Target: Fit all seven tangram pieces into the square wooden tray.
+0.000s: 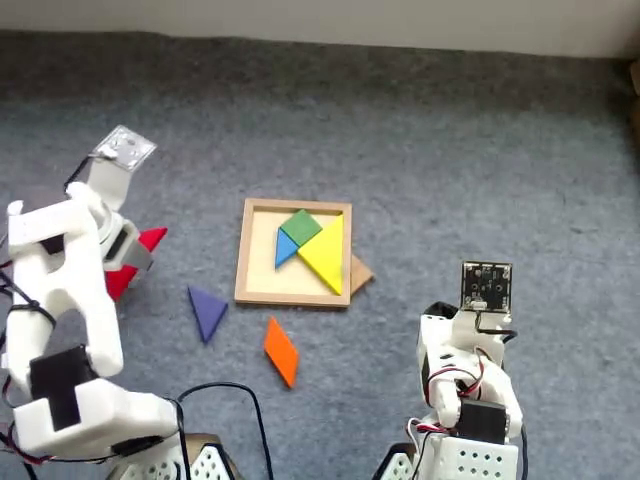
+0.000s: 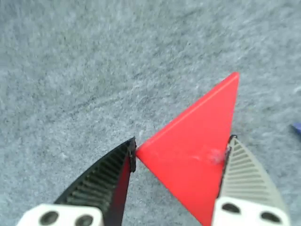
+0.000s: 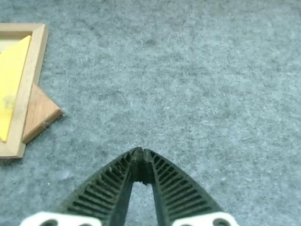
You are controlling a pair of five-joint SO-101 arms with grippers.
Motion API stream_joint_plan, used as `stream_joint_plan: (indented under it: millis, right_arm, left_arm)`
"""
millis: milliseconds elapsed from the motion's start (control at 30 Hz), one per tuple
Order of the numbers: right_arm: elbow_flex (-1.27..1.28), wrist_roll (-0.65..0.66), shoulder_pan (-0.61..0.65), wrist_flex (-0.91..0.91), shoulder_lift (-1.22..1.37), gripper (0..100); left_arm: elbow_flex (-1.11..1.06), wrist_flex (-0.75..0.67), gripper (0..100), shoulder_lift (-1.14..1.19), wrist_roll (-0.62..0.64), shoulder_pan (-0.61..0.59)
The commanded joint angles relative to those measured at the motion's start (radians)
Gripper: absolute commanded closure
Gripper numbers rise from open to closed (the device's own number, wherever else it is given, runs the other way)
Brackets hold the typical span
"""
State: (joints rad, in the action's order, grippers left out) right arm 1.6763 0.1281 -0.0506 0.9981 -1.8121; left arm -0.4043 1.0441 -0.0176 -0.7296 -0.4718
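Note:
A large red triangle (image 2: 193,155) is held just above the grey carpet between the fingers of my left gripper (image 2: 182,143), which is shut on it, both tips pressing its edges. It shows at the left under that gripper (image 1: 135,258). The square wooden tray (image 1: 258,290) holds a green square (image 1: 300,226), a small blue triangle (image 1: 285,248) and a big yellow triangle (image 1: 325,255). A purple triangle (image 1: 207,312) and an orange parallelogram (image 1: 281,350) lie in front of the tray. A brown triangle (image 3: 40,113) rests against the tray's right side. My right gripper (image 3: 141,153) is shut on nothing, above bare carpet.
My right arm (image 1: 465,370) stands folded at the front right, well away from the tray. Cables (image 1: 220,400) run along the front edge between the two arm bases. Grey carpet (image 1: 450,150) stretches behind and to the right of the tray.

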Motion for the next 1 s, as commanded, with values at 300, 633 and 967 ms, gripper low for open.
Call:
stream_joint_plan:
  millis: [300,633,967]
  right_arm:
    - [0.143,-0.002,-0.012,-0.001,-0.004,97.4]
    - [0.143,-0.002,-0.013,0.001,-0.004,97.4]
    - [0.143,-0.002,-0.013,0.002,-0.004,97.4]
  left_arm:
    - [0.015,0.058,77,-0.124,0.028,0.360]
    - [0.015,0.054,77,-0.122,-0.124,0.621]
    - [0.008,0.054,77,-0.119,-0.290,0.717]
